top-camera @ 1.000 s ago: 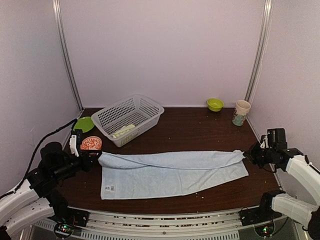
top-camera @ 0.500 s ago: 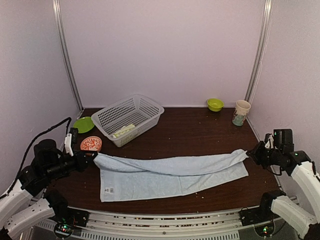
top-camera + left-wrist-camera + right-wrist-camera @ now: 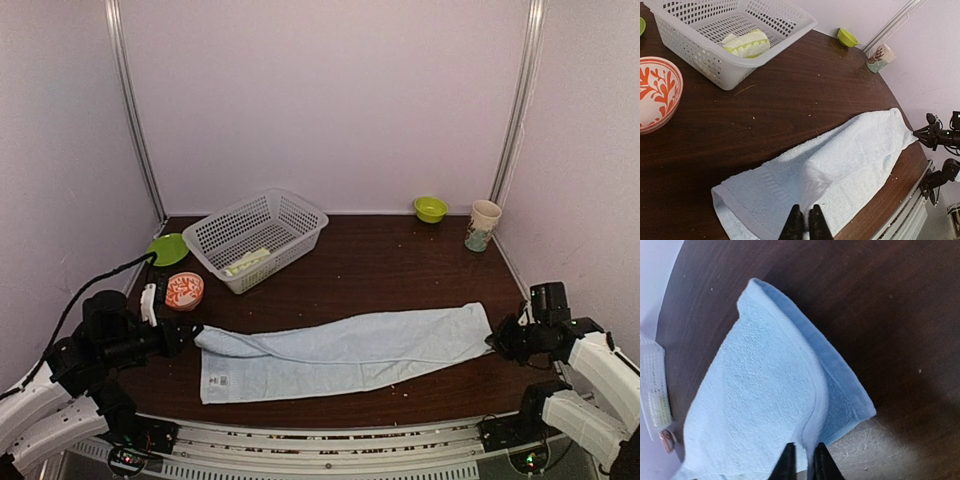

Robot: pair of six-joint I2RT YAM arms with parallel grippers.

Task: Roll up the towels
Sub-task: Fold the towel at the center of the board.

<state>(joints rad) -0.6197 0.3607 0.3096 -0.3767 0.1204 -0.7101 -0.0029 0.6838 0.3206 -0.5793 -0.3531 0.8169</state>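
Quick headcount from the top view. Towels: 2, the pale blue towel (image 3: 345,350) dead centre and the lemon-print towel (image 3: 746,42) out at 11 o'clock. Bowls: 2, a green bowl (image 3: 431,208) at 1 o'clock and an orange-patterned bowl (image 3: 184,290) at 9. Then 1 white mesh basket (image 3: 285,250), 1 green plate (image 3: 168,248) and 1 cup (image 3: 484,224). Grippers: 2, the left gripper (image 3: 805,225) and the right gripper (image 3: 804,462).
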